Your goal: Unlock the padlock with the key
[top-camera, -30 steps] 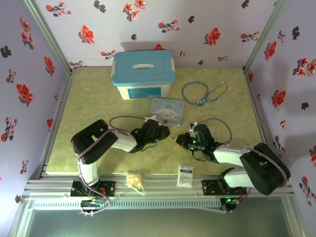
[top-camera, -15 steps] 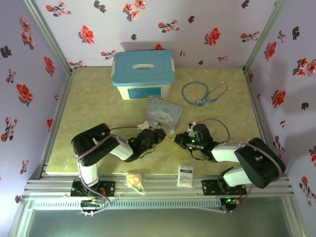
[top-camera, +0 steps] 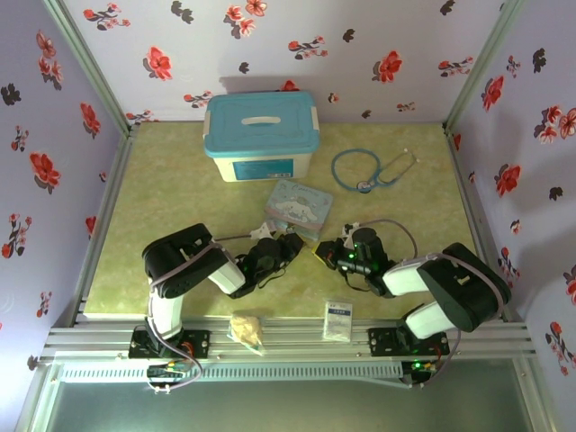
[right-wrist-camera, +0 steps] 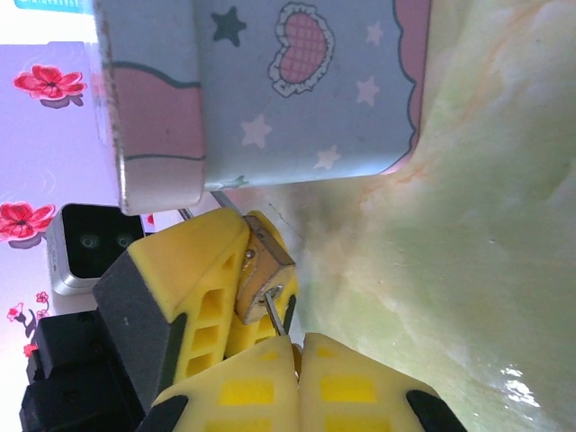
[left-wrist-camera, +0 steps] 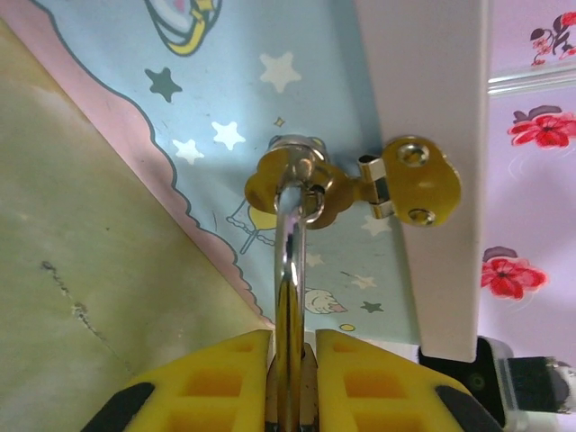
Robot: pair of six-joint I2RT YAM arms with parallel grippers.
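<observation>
On the green table (top-camera: 180, 189), the padlock (right-wrist-camera: 259, 268), half hidden, is clamped in the left gripper (left-wrist-camera: 292, 355); the key (right-wrist-camera: 273, 313), mostly covered, is pinched in the right gripper (right-wrist-camera: 298, 349), tip just ahead.

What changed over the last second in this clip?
The left claw drew back toward the near edge, and the pastel tin swung and slid slightly with it. The right claw edged left; the left elbow and right elbow swung inward. The left claw grips the padlock, the right the key. Blue box and stethoscope stayed put.
</observation>
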